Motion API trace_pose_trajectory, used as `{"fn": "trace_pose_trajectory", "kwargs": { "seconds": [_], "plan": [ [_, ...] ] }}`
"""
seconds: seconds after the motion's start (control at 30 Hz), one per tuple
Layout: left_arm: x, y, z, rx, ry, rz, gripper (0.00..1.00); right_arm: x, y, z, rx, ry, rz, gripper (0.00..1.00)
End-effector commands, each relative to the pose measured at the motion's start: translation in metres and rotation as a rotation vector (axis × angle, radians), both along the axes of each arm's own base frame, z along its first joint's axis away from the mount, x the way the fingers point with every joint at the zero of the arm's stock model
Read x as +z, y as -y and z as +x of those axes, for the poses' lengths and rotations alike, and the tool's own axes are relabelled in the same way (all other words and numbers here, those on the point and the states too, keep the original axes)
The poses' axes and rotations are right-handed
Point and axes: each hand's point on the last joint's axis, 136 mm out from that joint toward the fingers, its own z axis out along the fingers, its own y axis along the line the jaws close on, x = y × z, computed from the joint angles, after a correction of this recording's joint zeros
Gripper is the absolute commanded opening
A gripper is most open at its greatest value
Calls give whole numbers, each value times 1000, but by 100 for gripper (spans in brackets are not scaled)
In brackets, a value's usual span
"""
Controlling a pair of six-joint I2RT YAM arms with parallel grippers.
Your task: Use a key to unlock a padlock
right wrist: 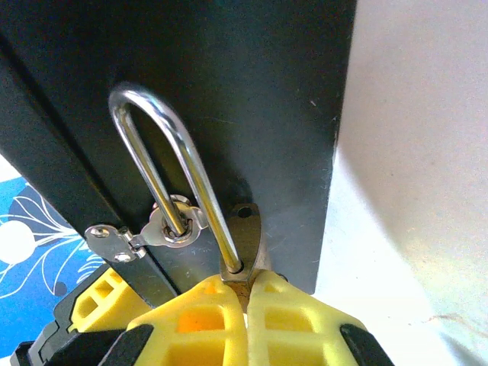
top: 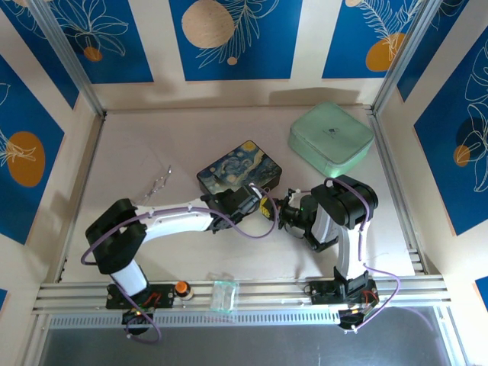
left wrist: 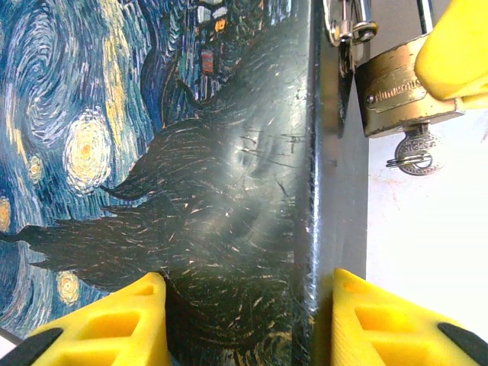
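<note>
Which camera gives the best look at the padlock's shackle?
Right wrist: the shackle shows whole, threaded through the box's hasp. Left wrist catches just its legs above the padlock body; from the top camera it's too small to tell.

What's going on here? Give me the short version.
The right gripper is clamped on the brass padlock, whose silver shackle is threaded through the clasp of the starry-night box. A key sits in the padlock's keyhole. The left gripper straddles the box's front edge, fingers spread to either side. Whether the shackle is released can't be told.
</note>
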Motion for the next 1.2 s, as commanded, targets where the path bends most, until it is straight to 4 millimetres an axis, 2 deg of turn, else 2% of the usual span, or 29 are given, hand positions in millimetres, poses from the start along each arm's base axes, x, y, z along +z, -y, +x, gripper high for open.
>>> {"fn": "trace_pose_trajectory", "kwargs": {
  "seconds": [0.0, 0.17, 0.4, 0.6, 0.73, 1.0, 1.17],
  "plan": [
    [-44, -60, -53, -32, -251, 247, 34, -68, 61, 18, -283, -216, -176, 0],
    [-42, -53, -55, -62, -242, 242, 34, -61, 58, 27, -297, -237, -120, 0],
    [-46, -59, -53, -55, -225, 270, 34, -62, 78, 19, -353, -273, -224, 0],
    [-46, -62, -54, -51, -219, 267, 34, -57, 83, 25, -349, -274, -221, 0],
    [-46, -61, -54, -54, -218, 260, 34, -59, 78, 24, -324, -274, -229, 1],
    [-45, -59, -54, -55, -220, 251, 34, -47, 68, 26, -296, -181, -247, 11],
    [-43, -57, -53, -54, -215, 242, 34, -48, 68, 21, -289, -175, -301, 15]
  ]
}}
